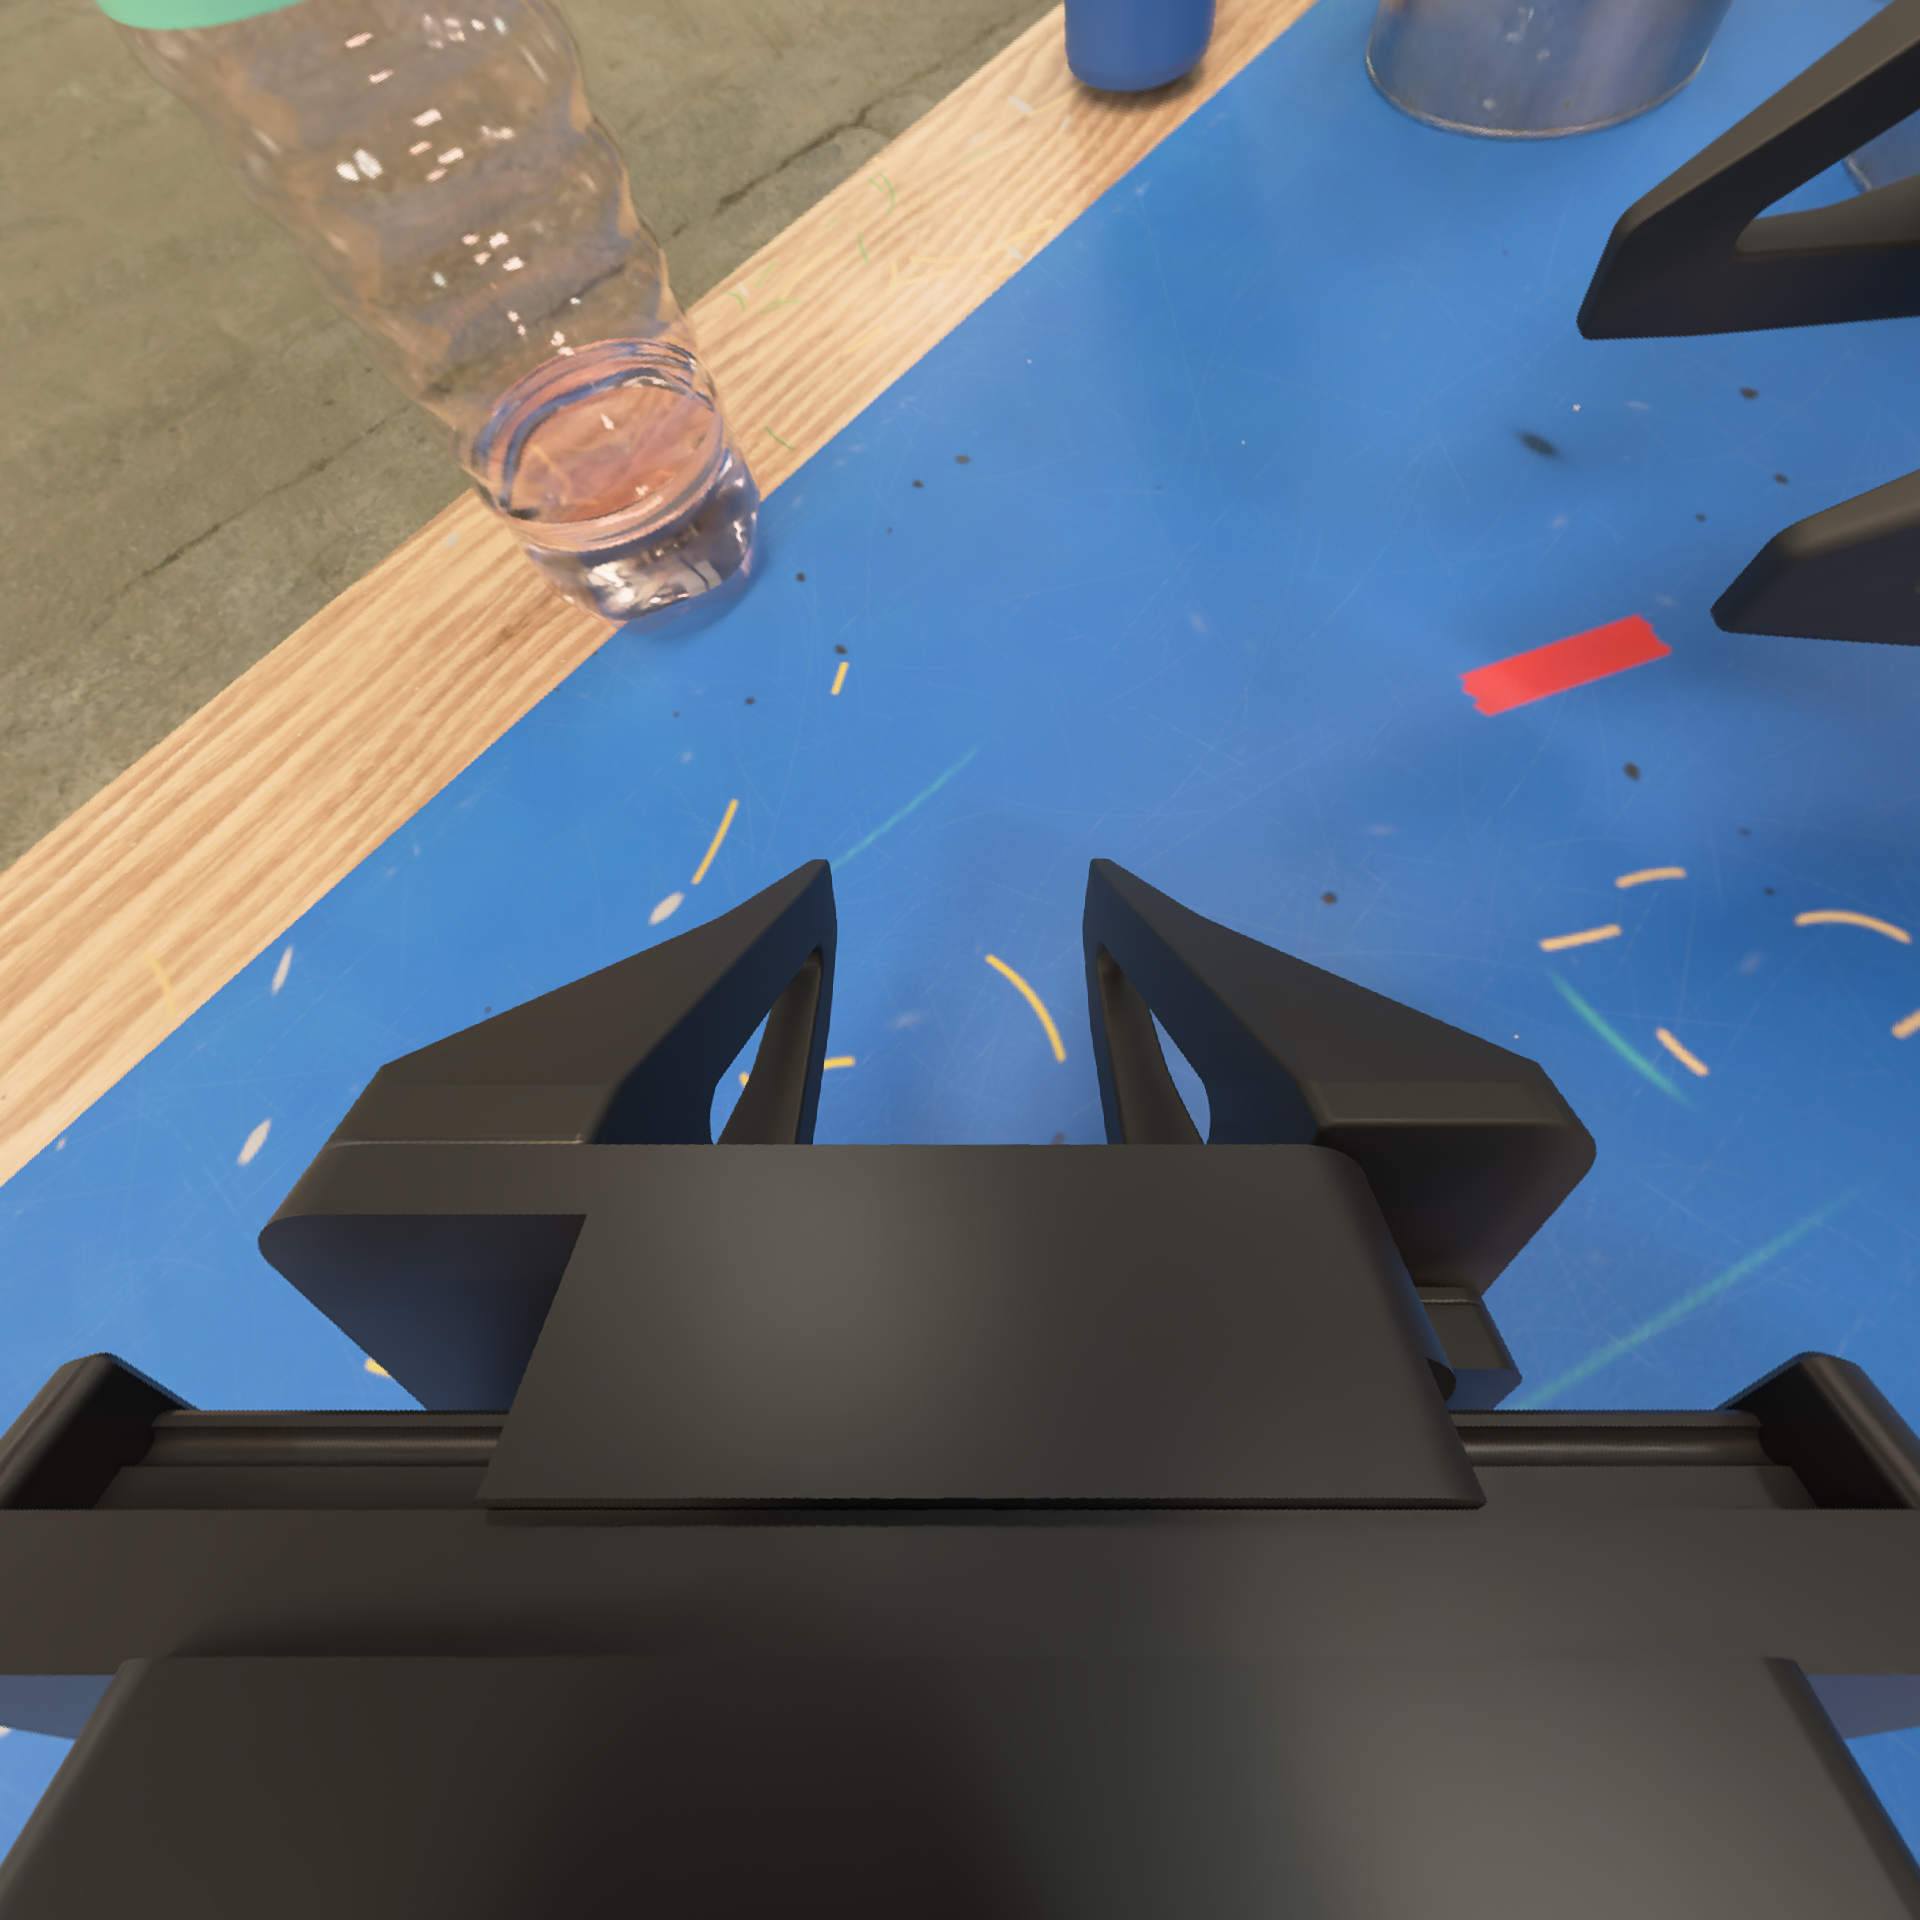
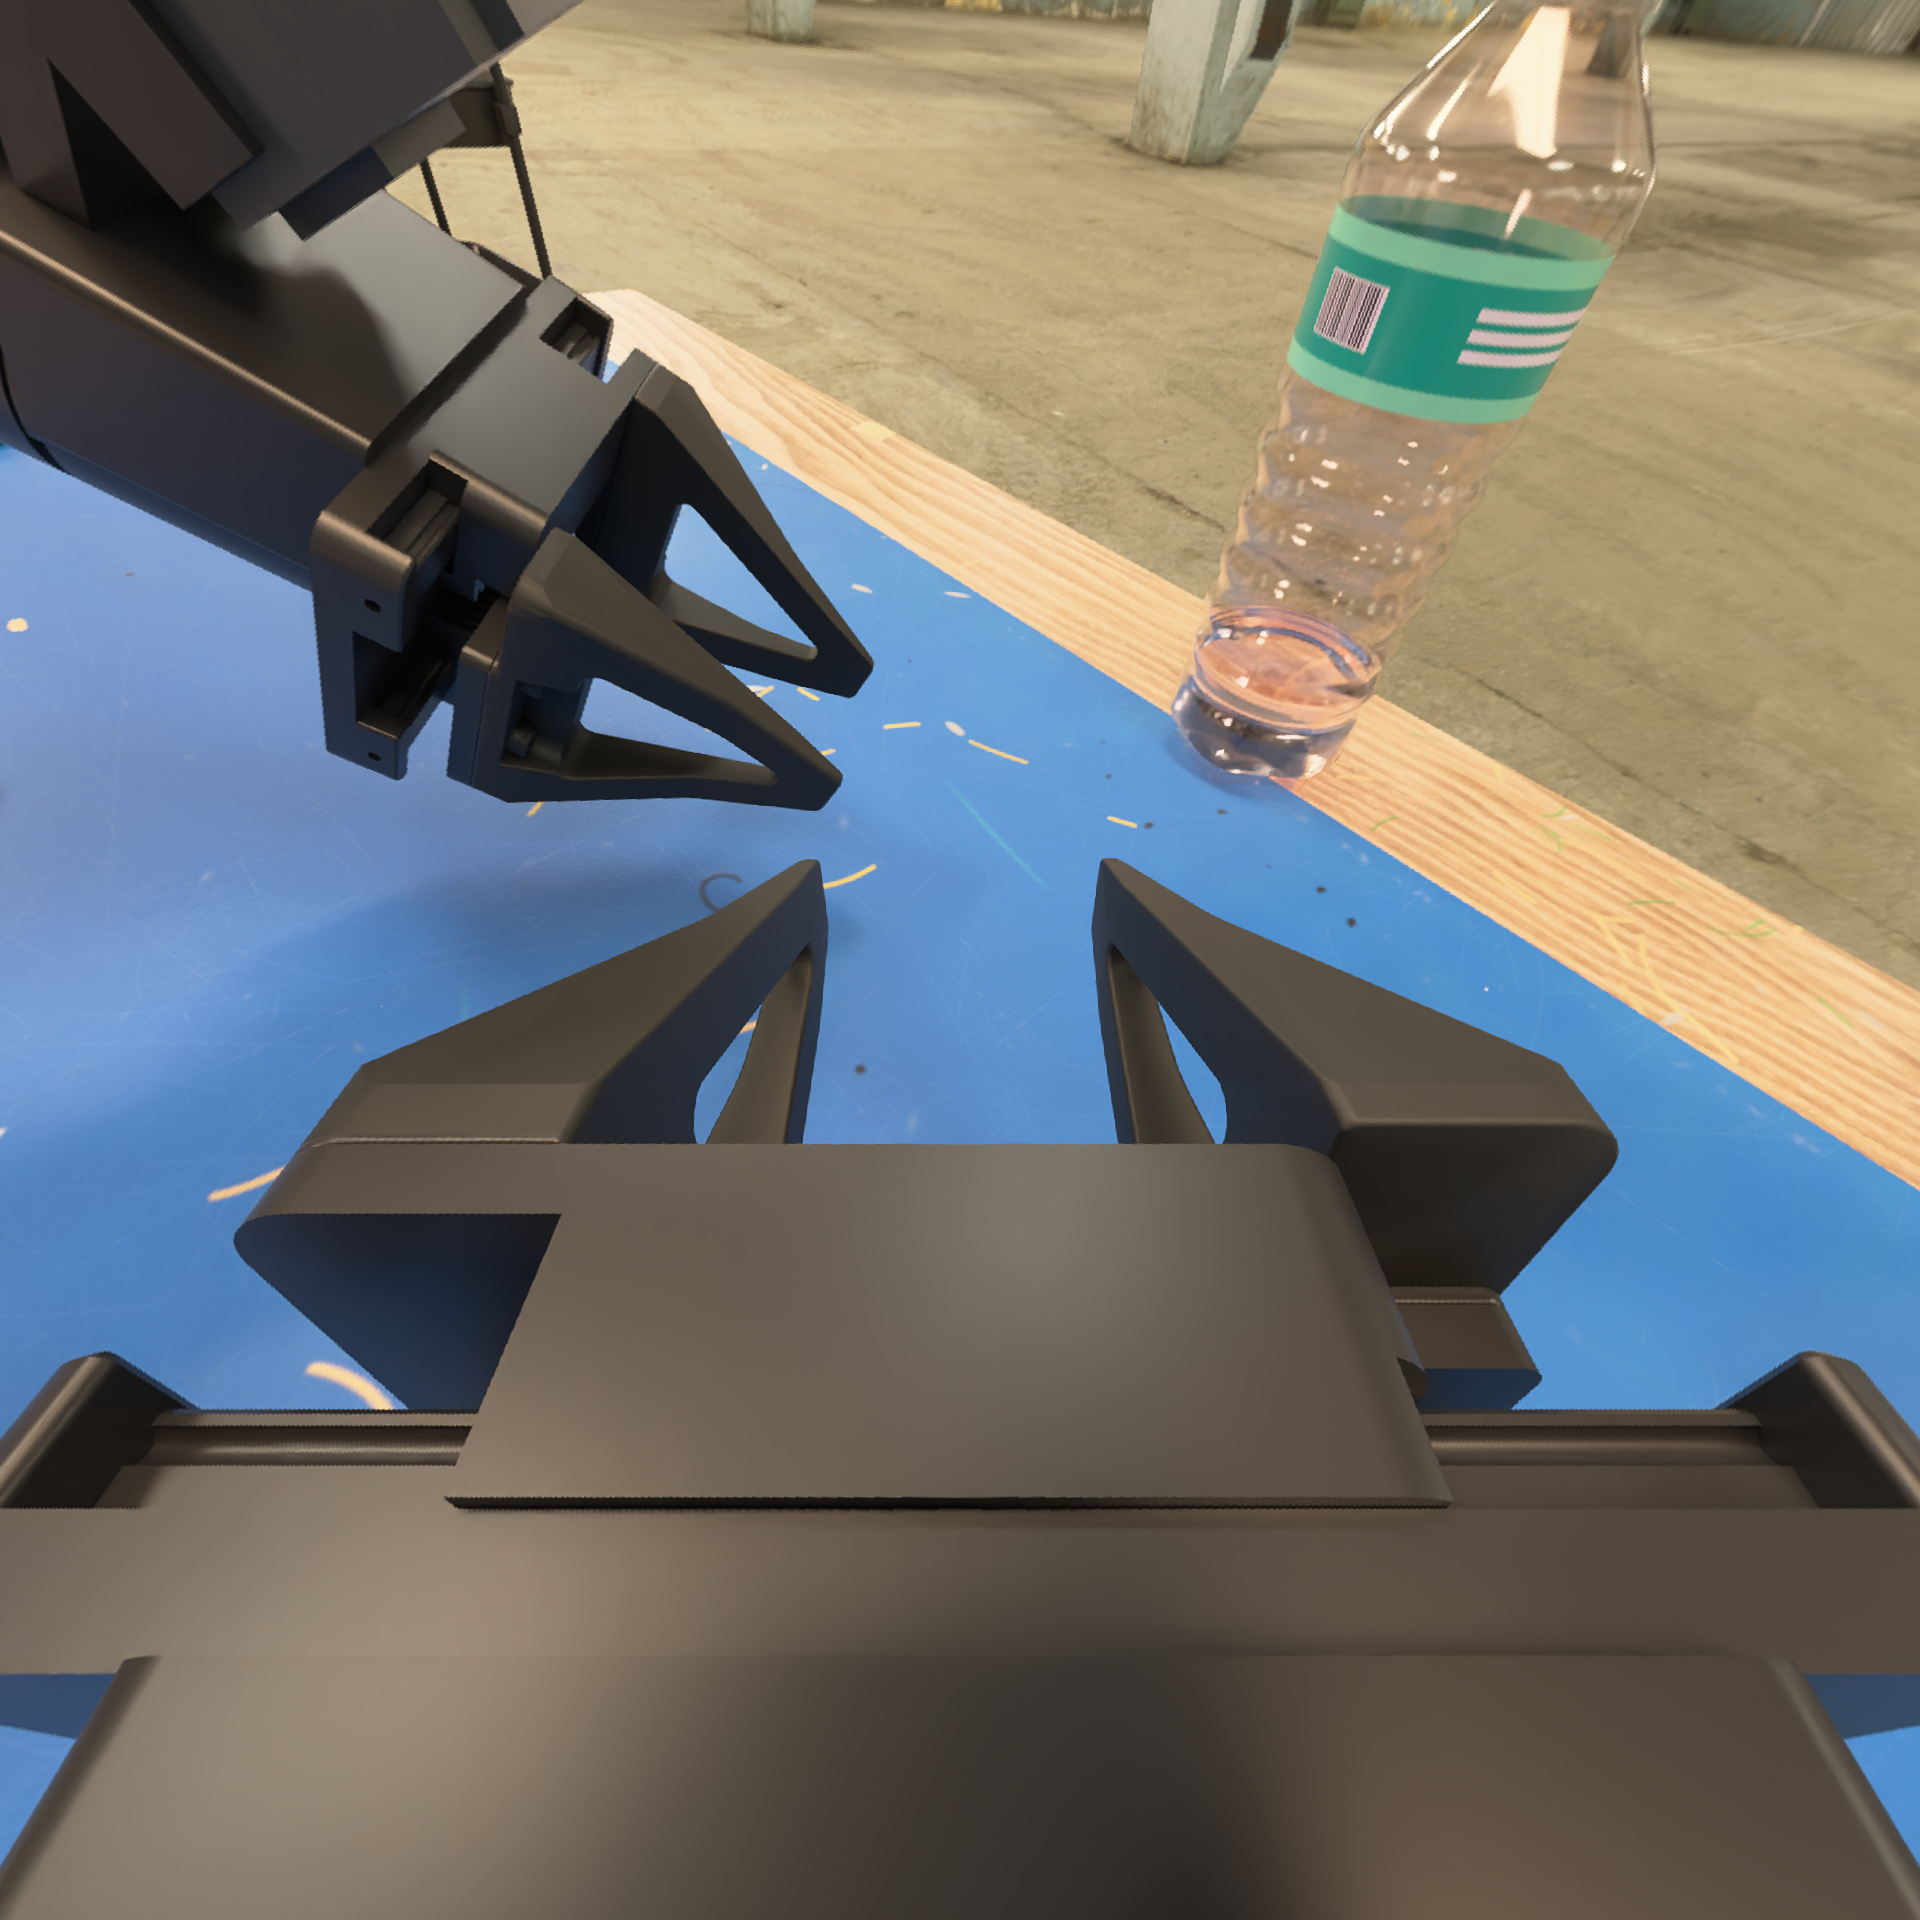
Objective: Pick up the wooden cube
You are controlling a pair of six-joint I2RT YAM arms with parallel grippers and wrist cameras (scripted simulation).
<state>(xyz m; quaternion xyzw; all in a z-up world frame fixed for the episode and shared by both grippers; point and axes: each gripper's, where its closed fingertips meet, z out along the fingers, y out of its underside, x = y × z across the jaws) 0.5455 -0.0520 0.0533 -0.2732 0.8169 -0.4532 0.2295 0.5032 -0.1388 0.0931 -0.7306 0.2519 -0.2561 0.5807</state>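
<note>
The blue mat [image 1: 1195, 540] covers most of the table, scuffed and flecked with yellow, green and black marks. A strip of bare wood [image 1: 312, 748] runs along its edge, and beyond that lies grey concrete floor [image 1: 156, 364].

The left gripper [image 1: 958, 883] hangs over the mat with its jaws partly open, a clear gap between the tips and nothing in them. In the right wrist view it shows again to the upper left [image 2: 854, 727], tilted down toward the mat, fingers apart and empty. The right gripper [image 2: 960, 883] stands the same way: jaws parted about as wide, only mat between them. Its two fingertips [image 1: 1621, 301] reach in from the right edge of the left wrist view.

A clear plastic bottle [image 2: 1382, 499] stands upright on the wood strip, right at the mat's border, with a green band around its upper body and a little liquid in the bottom. At the far end of the table are a clear container [image 1: 1527, 73] on the mat and a blue cylinder [image 1: 1138, 42] on the wood, both cut off by the frame.

A short piece of red tape [image 1: 1564, 665] lies flat on the mat near the right gripper's tips.

The wooden cube shows in neither view, so I cannot tell where it is.
</note>
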